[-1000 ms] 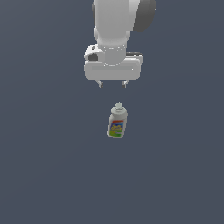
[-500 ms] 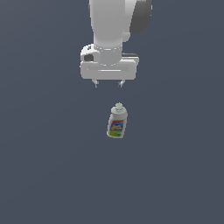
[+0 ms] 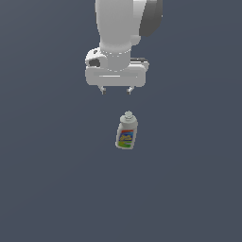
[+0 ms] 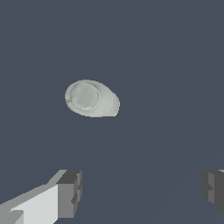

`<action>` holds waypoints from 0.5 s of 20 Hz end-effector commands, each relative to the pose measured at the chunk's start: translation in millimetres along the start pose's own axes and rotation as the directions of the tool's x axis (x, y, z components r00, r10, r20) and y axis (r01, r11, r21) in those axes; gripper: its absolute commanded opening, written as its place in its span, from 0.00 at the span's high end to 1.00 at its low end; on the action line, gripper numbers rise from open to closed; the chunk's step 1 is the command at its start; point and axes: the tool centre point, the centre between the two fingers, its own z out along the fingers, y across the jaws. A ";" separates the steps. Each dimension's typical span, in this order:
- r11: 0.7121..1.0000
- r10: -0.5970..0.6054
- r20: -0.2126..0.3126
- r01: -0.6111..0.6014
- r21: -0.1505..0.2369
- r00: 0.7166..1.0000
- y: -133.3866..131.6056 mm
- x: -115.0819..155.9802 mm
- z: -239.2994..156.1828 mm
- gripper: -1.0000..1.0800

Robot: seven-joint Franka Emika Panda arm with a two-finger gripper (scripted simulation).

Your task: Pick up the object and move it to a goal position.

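The fingers [image 3: 116, 90] are seen spread wide and empty, hung above the table [image 3: 42, 179]. The bottle [image 3: 126, 133] stands upright on the table, below the fingertips and apart from them, nothing touching it. In the wrist view the bottle [image 4: 92, 99] does not lie between the two fingers [image 4: 69, 194]; it is offset ahead of the gap and nearer one finger than the other.

Risks, as judged:
- If the descent is made without re-centring, a fingertip may land on the cap or shoulder and the bottle may be tipped over.
- The body looks oval in section from above; if closure is made across the long axis or on a rounded edge, the bottle may twist or be squeezed out.
- Smooth plastic and a glossy label suggest low friction; a grip placed high, near the tapering shoulder, may slip upward.

Materials and shapes: white plastic bottle, round flat-topped cap, sloped shoulders, flattened body, label in blue, red, yellow and green. The fingers carry dark grey blocky pads on pale links. The table is uniform, matte, dark grey-blue.
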 end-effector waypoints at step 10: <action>0.992 -0.125 -0.002 0.125 -0.001 0.992 -3.7 6.5 1.8 0.04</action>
